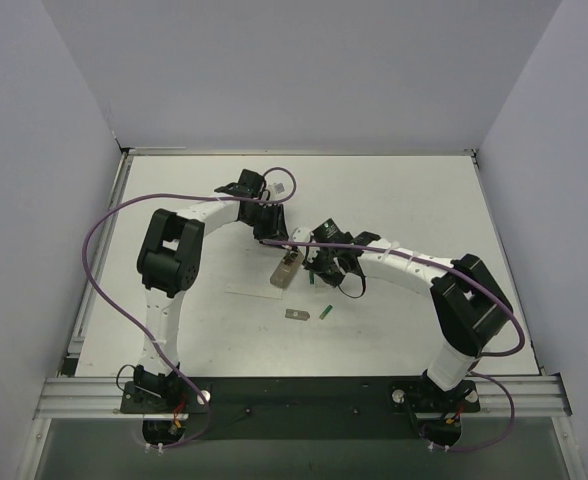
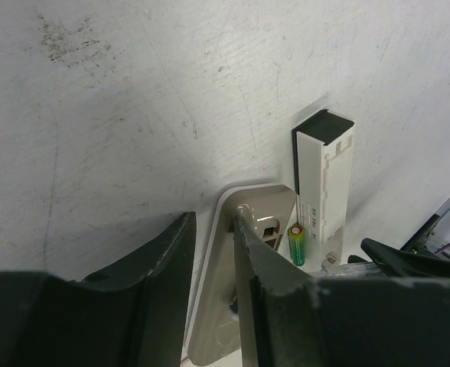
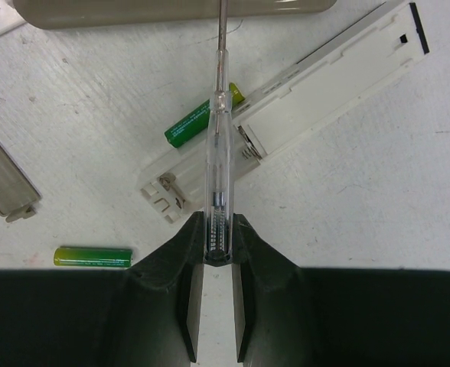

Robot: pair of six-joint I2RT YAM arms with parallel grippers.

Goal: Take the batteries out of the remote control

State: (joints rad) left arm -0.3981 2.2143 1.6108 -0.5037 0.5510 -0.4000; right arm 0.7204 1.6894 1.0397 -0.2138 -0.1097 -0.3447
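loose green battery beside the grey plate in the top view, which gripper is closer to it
Right. The right gripper, holding a clear tool, hovers just beyond the battery; the left gripper is farther away, up-left at the remote control.

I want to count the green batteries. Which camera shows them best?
Right wrist: the loose battery and second battery, by the screwdriver, look large, sharp. Top external shows the loose one tiny; left wrist shows one small.

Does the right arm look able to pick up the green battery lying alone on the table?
Probably not yet: the right gripper is shut on a clear tool, though nothing covers the battery.
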